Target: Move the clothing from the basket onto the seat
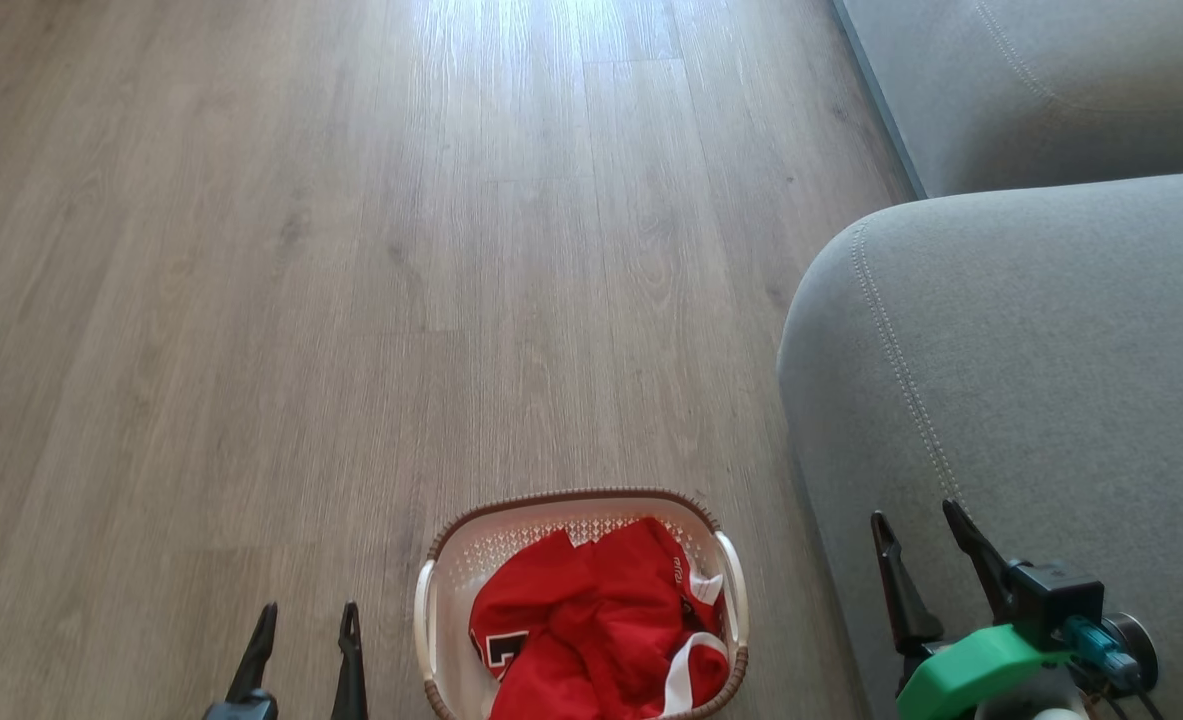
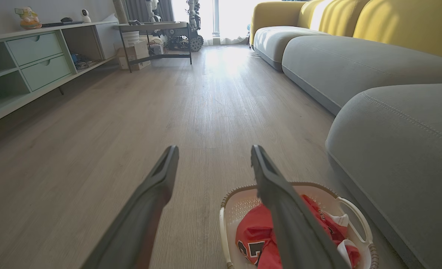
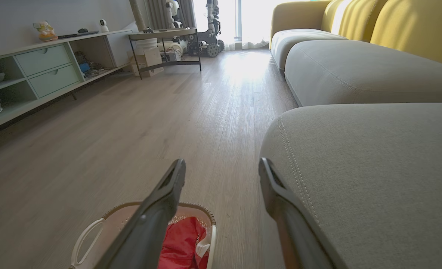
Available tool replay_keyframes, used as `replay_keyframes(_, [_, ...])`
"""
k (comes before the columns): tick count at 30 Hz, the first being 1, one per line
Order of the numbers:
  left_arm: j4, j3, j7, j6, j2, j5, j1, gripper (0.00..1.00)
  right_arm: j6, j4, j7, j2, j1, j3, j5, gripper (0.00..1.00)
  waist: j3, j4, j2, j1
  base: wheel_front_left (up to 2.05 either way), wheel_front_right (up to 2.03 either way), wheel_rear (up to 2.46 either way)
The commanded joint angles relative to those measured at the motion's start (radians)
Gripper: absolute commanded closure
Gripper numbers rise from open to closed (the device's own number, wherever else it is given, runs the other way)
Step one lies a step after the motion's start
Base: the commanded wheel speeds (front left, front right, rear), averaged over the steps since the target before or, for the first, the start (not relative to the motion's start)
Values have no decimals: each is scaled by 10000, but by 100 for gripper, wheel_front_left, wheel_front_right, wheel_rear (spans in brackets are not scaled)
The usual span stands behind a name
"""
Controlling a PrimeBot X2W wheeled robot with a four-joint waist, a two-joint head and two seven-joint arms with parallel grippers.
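Tools: left tool (image 1: 311, 606), fingers apart, empty, over pale wood-plank floor (image 1: 351, 300); right tool (image 1: 916, 512), fingers apart, empty, over grey fabric sofa seat (image 1: 1031, 380). Between them, on floor: oval white perforated plastic basket (image 1: 571, 497), brown-rimmed, holding crumpled red jersey clothing (image 1: 591, 620).

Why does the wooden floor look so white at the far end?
Head view: daylight glare whitens the grey wood-plank floor at the top. Left wrist view: the tall bright window is blown out white. Right wrist view: sunlight streaks the yellow upholstered sofa backrest.

Head camera downward; 2 wrist cameras low, forward; basket (image 1: 456, 570), seat (image 1: 1031, 350) common.
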State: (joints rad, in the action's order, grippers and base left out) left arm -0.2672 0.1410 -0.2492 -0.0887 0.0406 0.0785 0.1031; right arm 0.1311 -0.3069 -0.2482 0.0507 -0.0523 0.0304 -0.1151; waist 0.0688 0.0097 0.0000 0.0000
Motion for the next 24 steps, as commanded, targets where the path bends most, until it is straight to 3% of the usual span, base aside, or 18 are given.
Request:
replay_keyframes(1, [260, -377, -126, -77, 101, 83, -287, 0, -4, 336, -136, -5, 310, 173, 29, 0, -1, 0, 0, 0, 0, 0, 0])
replay_keyframes(15, [247, -407, -126, -40, 99, 188, -413, 0, -4, 425, -136, -5, 337, 154, 45, 0, -194, 7, 0, 0, 0, 0, 0])
replay_keyframes(24, [28, -289, -126, 107, 98, 252, -1030, 0, -4, 820, -136, -5, 626, 90, 169, 0, -993, -19, 0, 0, 0, 0, 0])
